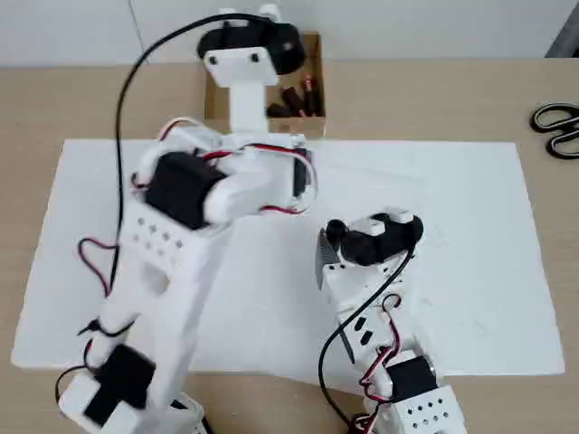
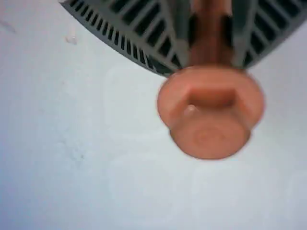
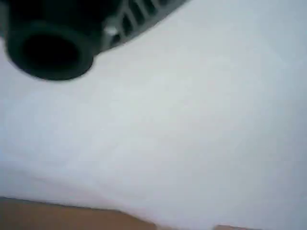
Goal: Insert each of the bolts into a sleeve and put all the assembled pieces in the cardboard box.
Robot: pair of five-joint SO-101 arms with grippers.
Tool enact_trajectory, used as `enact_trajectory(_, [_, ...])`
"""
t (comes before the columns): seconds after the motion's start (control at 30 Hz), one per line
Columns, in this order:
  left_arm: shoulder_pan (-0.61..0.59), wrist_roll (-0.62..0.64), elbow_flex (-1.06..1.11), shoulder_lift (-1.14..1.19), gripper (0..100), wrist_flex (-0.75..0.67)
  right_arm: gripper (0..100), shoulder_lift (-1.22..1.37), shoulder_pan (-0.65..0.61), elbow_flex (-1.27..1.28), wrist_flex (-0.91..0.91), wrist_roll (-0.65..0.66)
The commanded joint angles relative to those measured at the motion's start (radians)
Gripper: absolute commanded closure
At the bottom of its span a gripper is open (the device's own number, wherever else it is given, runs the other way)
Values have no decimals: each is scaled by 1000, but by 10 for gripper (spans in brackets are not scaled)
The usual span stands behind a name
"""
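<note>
Left gripper (image 2: 209, 38) clamps orange bolt (image 2: 209, 120); right gripper (image 1: 323, 256), mid-frame, clamps black sleeve (image 3: 48, 50). Misaligned, they could jam or slip.

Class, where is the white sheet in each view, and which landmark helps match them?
High view: the white sheet covers the middle of the tan table.
Left wrist view: it lies behind the orange bolt.
Right wrist view: it lies behind the black sleeve, up to the tan table.
Shared landmark: the sheet's edge against the table, in high and right wrist views.
</note>
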Motion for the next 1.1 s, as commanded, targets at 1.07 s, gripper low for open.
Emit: enact_trajectory(1.07, [144, -12, 940, -233, 995, -918, 995, -25, -38, 18, -1, -6])
